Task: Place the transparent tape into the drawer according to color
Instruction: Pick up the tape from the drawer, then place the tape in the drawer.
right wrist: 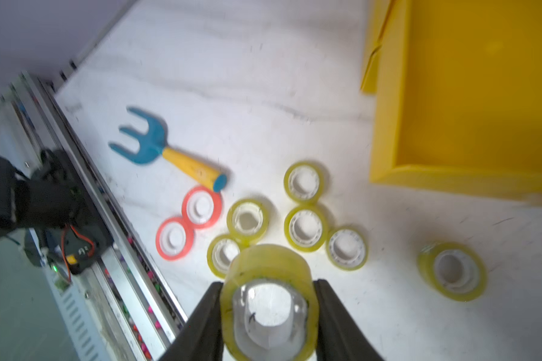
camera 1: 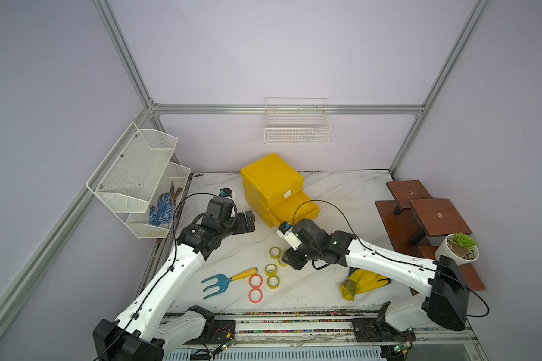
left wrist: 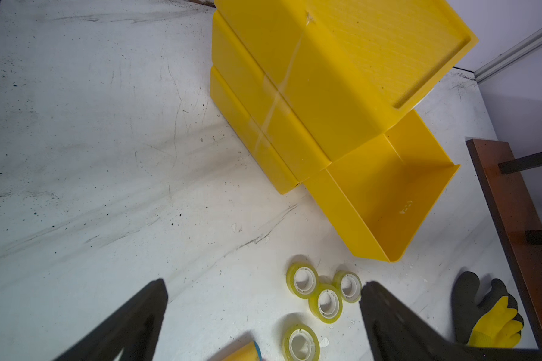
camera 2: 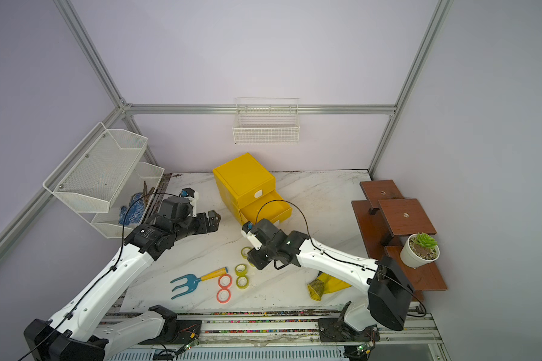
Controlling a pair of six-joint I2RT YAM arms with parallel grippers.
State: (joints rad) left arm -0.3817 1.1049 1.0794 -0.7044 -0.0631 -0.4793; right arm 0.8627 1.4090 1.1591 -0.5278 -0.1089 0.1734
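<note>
In both top views the right gripper (camera 1: pixel 287 261) hides its own fingertips and anything between them under its body, and the right arm (camera 1: pixel 388 261) covers part of the yellow glove (camera 1: pixel 362 279). The right wrist view is blurred, and its edge cuts off part of the gripped yellow-green tape roll (right wrist: pixel 268 268).

Looking down from up top, my left gripper (camera 1: pixel 248 222) sat with its jaws spread at 9 o'clock of the open middle drawer (camera 1: pixel 294 210) of the yellow drawer unit (camera 1: pixel 271 183). My right gripper (camera 1: pixel 284 260) hung low over the yellow-green tape rolls (camera 1: pixel 271 269), and I couldn't see its tips. Two pink rings (camera 1: pixel 255 281) lay at the rolls' 7 o'clock. The garden fork (camera 1: pixel 222 281) was at 9 and the yellow glove (camera 1: pixel 362 283) way off at 3.
</note>
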